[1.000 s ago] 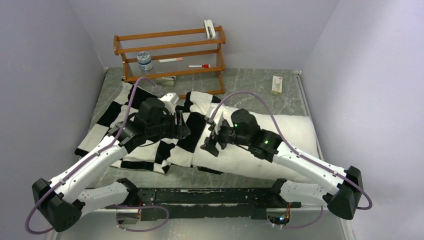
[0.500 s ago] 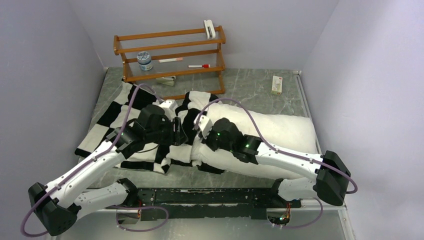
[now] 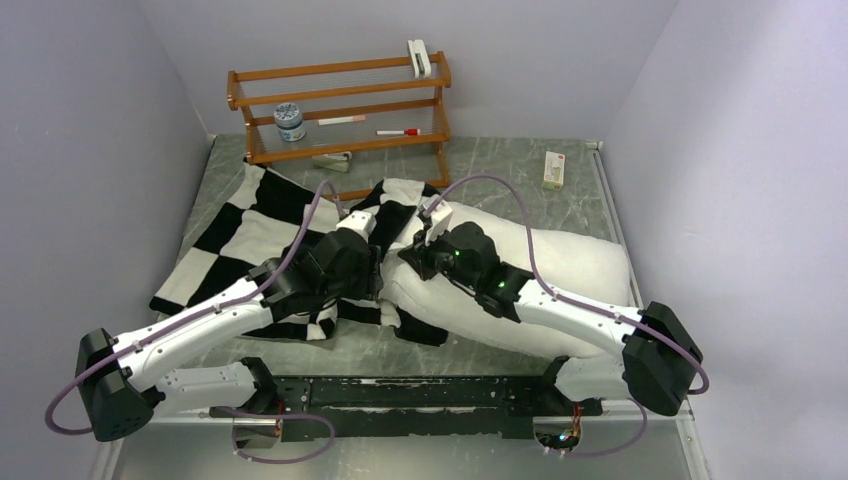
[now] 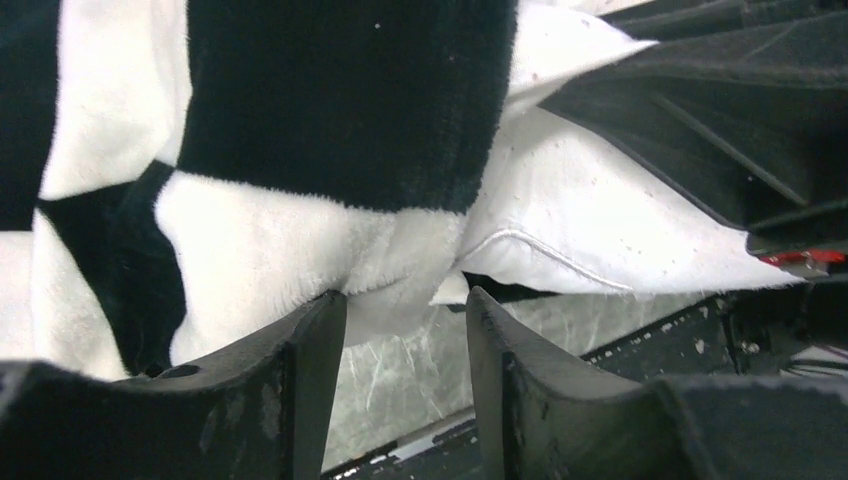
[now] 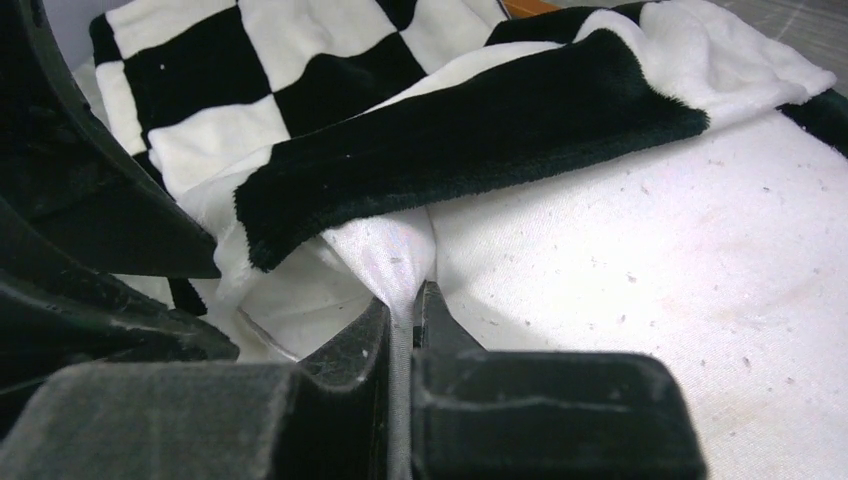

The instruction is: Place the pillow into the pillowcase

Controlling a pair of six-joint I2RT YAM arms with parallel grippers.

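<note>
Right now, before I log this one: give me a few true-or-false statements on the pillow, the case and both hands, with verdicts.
1. The right hand is shut on a fold of the pillow. True.
2. The pillow is fully inside the case. False: only its left end lies under the case's edge; most of it lies bare.
3. On the left hand the fingers are pressed together. False: they stand apart, with the case's edge at their tips.
4. A wooden rack stands at the back of the table. True.
</note>
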